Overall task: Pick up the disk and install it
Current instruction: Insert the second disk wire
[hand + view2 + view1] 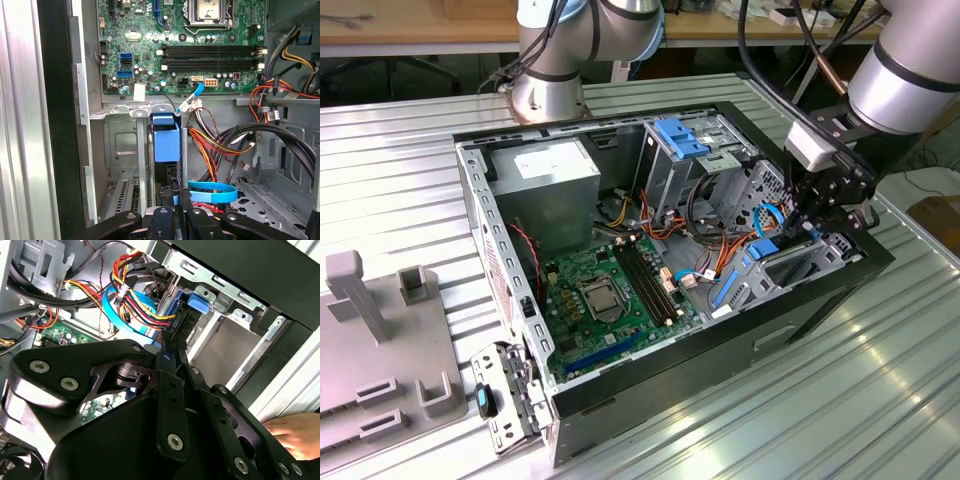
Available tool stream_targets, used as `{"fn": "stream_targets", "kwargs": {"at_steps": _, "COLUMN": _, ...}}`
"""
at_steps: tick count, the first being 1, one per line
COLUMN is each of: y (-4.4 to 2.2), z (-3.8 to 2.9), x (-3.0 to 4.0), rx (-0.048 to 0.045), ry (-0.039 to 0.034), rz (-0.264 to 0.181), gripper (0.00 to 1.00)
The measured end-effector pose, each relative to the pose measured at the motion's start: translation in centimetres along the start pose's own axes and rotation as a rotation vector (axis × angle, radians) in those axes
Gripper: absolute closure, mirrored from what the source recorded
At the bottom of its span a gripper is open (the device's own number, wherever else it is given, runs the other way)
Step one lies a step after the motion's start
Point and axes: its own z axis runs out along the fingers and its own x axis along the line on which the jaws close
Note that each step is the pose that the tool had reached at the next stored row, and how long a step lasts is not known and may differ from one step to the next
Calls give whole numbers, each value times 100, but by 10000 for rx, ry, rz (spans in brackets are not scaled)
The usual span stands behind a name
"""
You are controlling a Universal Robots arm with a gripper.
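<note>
one gripper [176,200] with its fingers shut at the disk's edge, install step underway, disk standing in the drive bay [122,150]; judged to need seating straight ahead.

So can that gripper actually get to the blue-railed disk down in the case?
Probably yes: the gripper already sits at the disk, which stands on edge in its metal bay, with the cables off to one side.
</note>
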Motion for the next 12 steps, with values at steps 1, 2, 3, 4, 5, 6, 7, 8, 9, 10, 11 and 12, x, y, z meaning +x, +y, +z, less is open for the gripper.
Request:
{"fn": "stream_targets", "kwargs": {"at_steps": 1, "y": 1, "z": 5, "x": 0, "rx": 0, "ry": 3, "rz": 0, "gripper": 84}}
{"fn": "stream_targets", "kwargs": {"at_steps": 2, "y": 1, "z": 10, "x": 1, "rx": 0, "ry": 4, "rz": 0, "gripper": 84}}
{"fn": "stream_targets", "kwargs": {"at_steps": 3, "y": 1, "z": 14, "x": 1, "rx": 0, "ry": 5, "rz": -1, "gripper": 84}}
{"fn": "stream_targets", "kwargs": {"at_steps": 4, "y": 2, "z": 17, "x": 1, "rx": 0, "ry": 4, "rz": 0, "gripper": 84}}
{"fn": "stream_targets", "kwargs": {"at_steps": 5, "y": 2, "z": 20, "x": 1, "rx": 0, "ry": 4, "rz": 0, "gripper": 84}}
{"fn": "stream_targets", "kwargs": {"at_steps": 6, "y": 3, "z": 22, "x": 2, "rx": 0, "ry": 4, "rz": 0, "gripper": 84}}
{"fn": "stream_targets", "kwargs": {"at_steps": 7, "y": 3, "z": 24, "x": 2, "rx": 0, "ry": 4, "rz": 0, "gripper": 84}}
{"fn": "stream_targets", "kwargs": {"at_steps": 8, "y": 3, "z": 24, "x": 2, "rx": 0, "ry": 4, "rz": 0, "gripper": 84}}
{"fn": "stream_targets", "kwargs": {"at_steps": 9, "y": 3, "z": 25, "x": 2, "rx": 0, "ry": 3, "rz": 0, "gripper": 84}}
{"fn": "stream_targets", "kwargs": {"at_steps": 10, "y": 3, "z": 25, "x": 2, "rx": 0, "ry": 3, "rz": 0, "gripper": 84}}
{"fn": "stream_targets", "kwargs": {"at_steps": 11, "y": 3, "z": 25, "x": 2, "rx": 0, "ry": 3, "rz": 0, "gripper": 84}}
{"fn": "stream_targets", "kwargs": {"at_steps": 12, "y": 3, "z": 25, "x": 2, "rx": 0, "ry": 3, "rz": 0, "gripper": 84}}
